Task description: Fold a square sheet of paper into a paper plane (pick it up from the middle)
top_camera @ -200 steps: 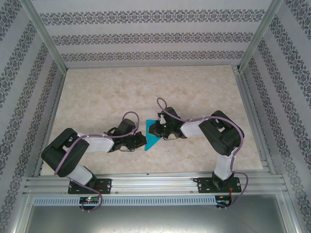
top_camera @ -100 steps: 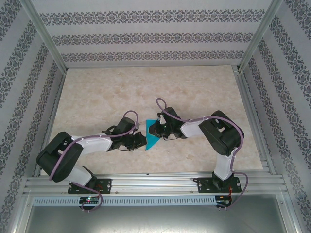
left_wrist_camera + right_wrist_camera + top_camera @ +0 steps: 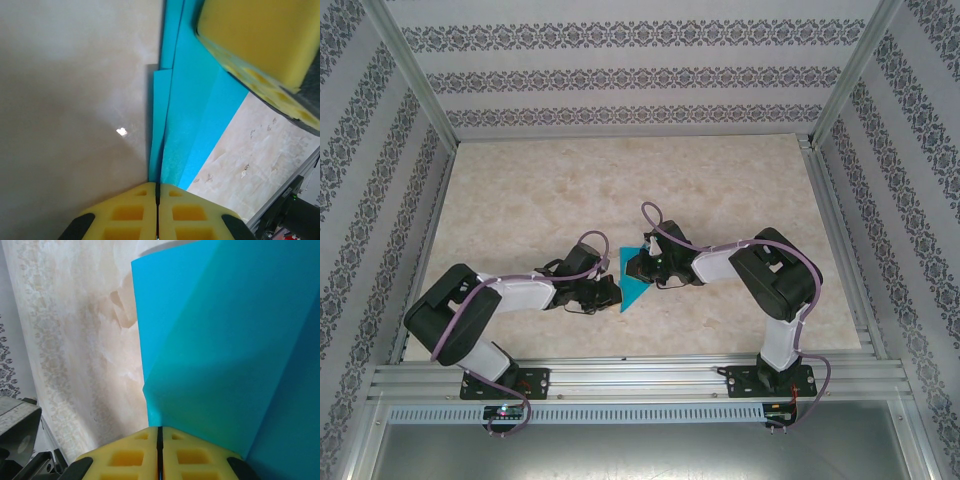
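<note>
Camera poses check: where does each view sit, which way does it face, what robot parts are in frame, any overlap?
Top external: above and behind the bases, looking down at the table; both arms, left gripper and right gripper close together at the teal paper.
Left wrist: low over the table, looking along its shut gripper onto the paper; the right gripper's yellow pad upper right.
Right wrist: looking along its own shut gripper across the paper and table.
Shared: the paper in all three.
</note>
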Motion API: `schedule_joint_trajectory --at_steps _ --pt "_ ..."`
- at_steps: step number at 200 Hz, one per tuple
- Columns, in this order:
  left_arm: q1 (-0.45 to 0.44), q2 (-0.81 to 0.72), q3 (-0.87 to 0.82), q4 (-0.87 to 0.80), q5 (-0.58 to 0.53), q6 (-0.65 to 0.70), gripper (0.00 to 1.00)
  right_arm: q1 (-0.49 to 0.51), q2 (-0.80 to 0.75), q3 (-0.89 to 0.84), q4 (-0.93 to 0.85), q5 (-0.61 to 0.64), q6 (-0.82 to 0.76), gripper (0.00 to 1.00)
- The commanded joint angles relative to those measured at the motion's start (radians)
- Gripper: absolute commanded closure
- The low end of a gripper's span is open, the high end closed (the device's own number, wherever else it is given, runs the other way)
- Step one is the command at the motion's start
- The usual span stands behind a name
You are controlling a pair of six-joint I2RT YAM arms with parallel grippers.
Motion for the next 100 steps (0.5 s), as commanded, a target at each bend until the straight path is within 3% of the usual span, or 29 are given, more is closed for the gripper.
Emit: schedule_joint_trajectory --at_steps 1,72,100 --pt "-0.012 0.019 0.009 -0.006 0.040 0.025 0.93 -0.004 0.024 -0.019 -0.077 0.035 -0.033 0.91" --pt "-0.012 0.055 0.020 -0.132 0.087 0.084 0.93 -0.002 0.030 -0.025 -0.086 0.047 -0.033 0.91" --pt "-0.012 -0.056 0.010 -0.196 0.046 0.094 0.91 -0.001 0.029 -0.036 -0.089 0.059 -0.031 0.91"
